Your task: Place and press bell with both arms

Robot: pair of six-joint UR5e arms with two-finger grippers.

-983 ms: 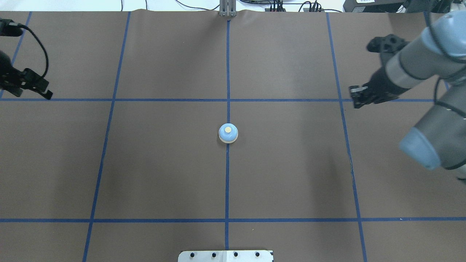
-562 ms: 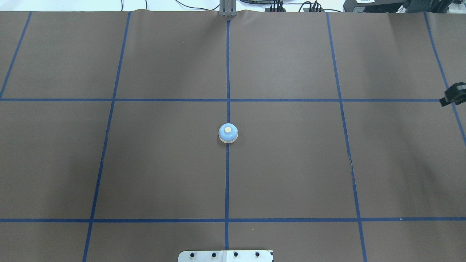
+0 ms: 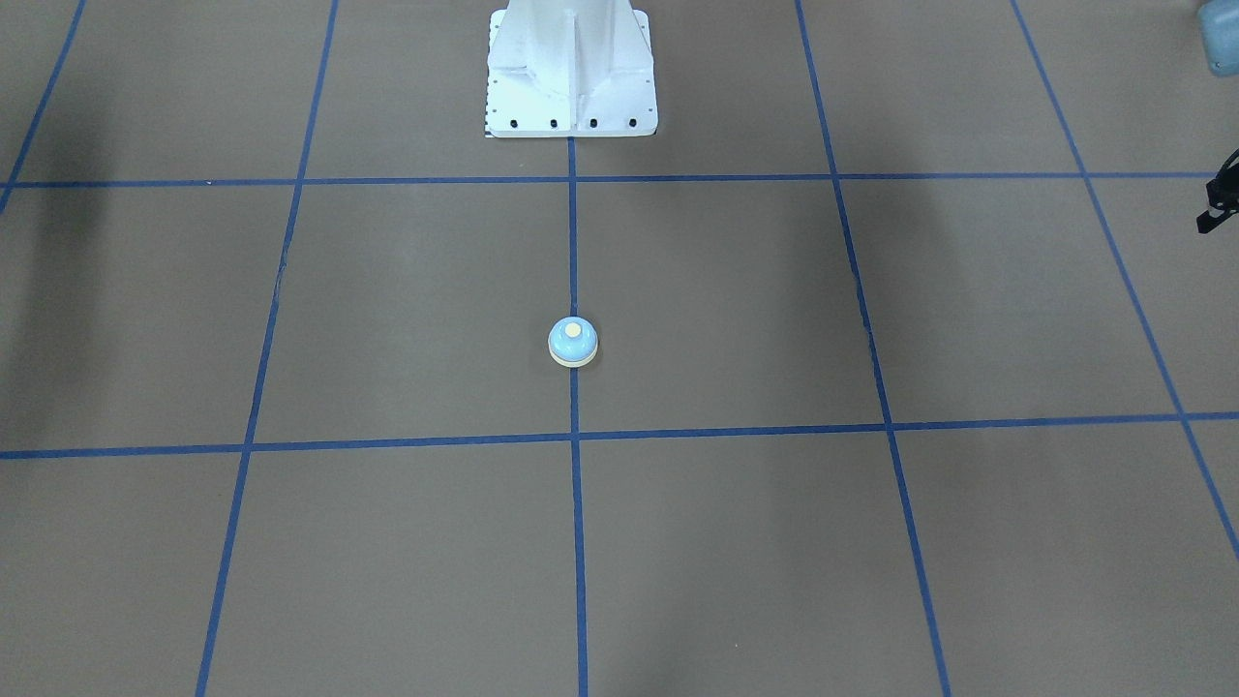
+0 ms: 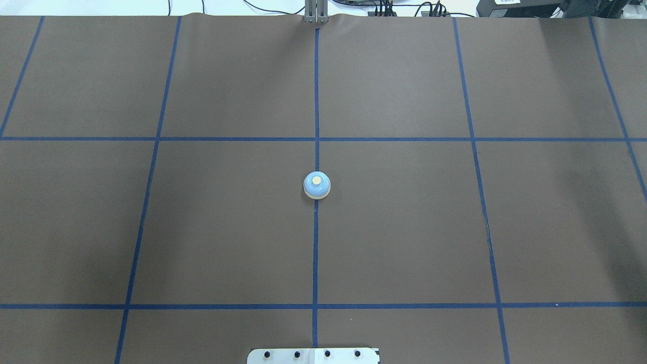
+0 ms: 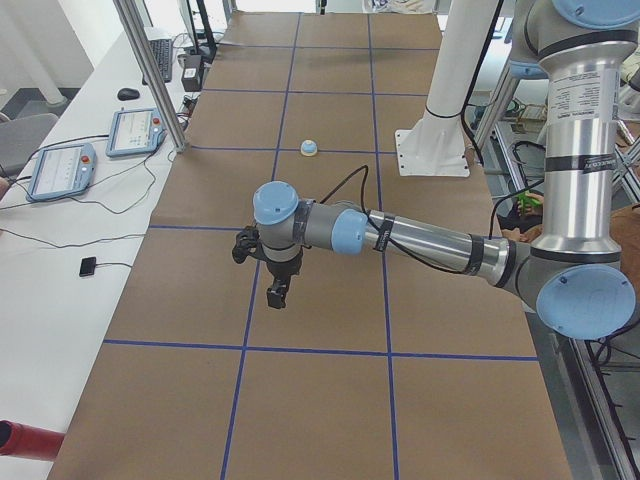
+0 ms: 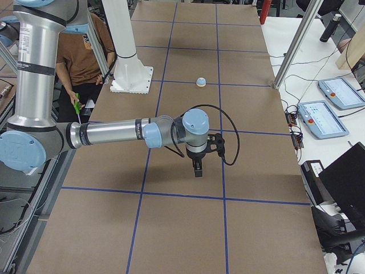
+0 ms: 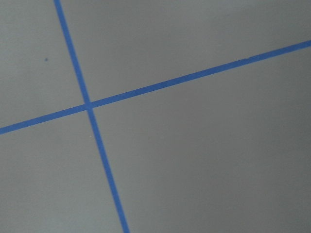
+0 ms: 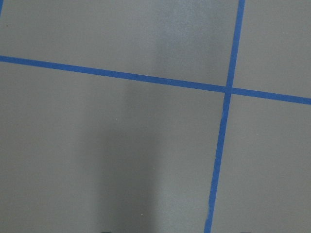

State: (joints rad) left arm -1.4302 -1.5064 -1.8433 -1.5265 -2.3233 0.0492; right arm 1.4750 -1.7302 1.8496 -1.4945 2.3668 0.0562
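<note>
My left tool (image 5: 277, 294) and right tool (image 6: 197, 169) above the table (image 4: 404, 227), the right one open, the left one clenched or released I cannot tell, bell (image 4: 317, 185) well apart from both

The left hand (image 5: 276, 296) and right hand (image 6: 197, 171) have both drawn outward, out of the overhead view (the right one last), with worktop (image 5: 320, 400) beneath each hand.

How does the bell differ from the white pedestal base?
The bell is a small round light-blue dome; the pedestal base is far larger, white and rectangular-footed. The bell sits at the table's middle; the pedestal base stands at its robot-side edge. Both are centred on the centre tape line.
</note>
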